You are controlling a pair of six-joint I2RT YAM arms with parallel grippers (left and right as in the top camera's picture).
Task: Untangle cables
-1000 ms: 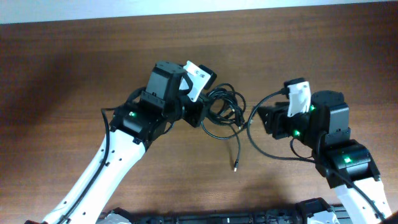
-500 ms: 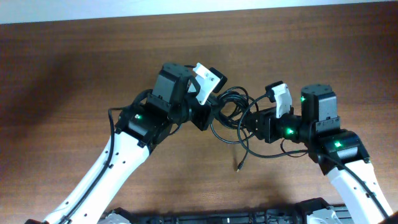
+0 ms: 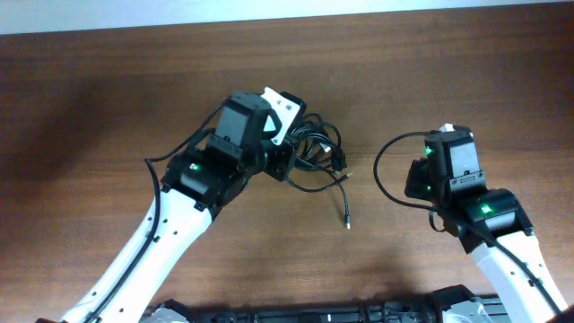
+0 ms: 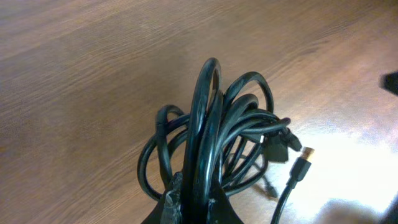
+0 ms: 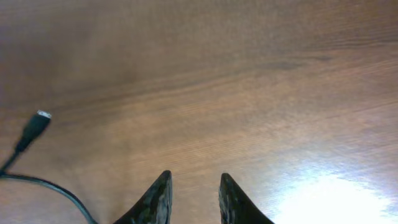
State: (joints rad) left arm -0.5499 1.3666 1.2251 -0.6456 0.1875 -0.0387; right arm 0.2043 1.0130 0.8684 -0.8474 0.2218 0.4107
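Nearest you on the left wrist, the left gripper (image 4: pixel 194 204) is clamped on the cables (image 4: pixel 217 134). Several black loops are pinched between its fingers (image 4: pixel 165 211) and rise off the table (image 4: pixel 74 74) (too overlapped to count). Just past them, a plug (image 4: pixel 302 163) with a bright metal tip sticks out to the right. On the right wrist, the right gripper (image 5: pixel 194 177) has its fingers (image 5: pixel 158 199) parted, with nothing between them and only wood beneath. Farther out on the left lies a small plug end (image 5: pixel 34 127), its thin cord running off the lower edge. From overhead, the bundle sits mid-table against the left gripper. One loose tail (image 3: pixel 344 202) trails toward the near edge, well apart from the right arm (image 3: pixel 489 215).
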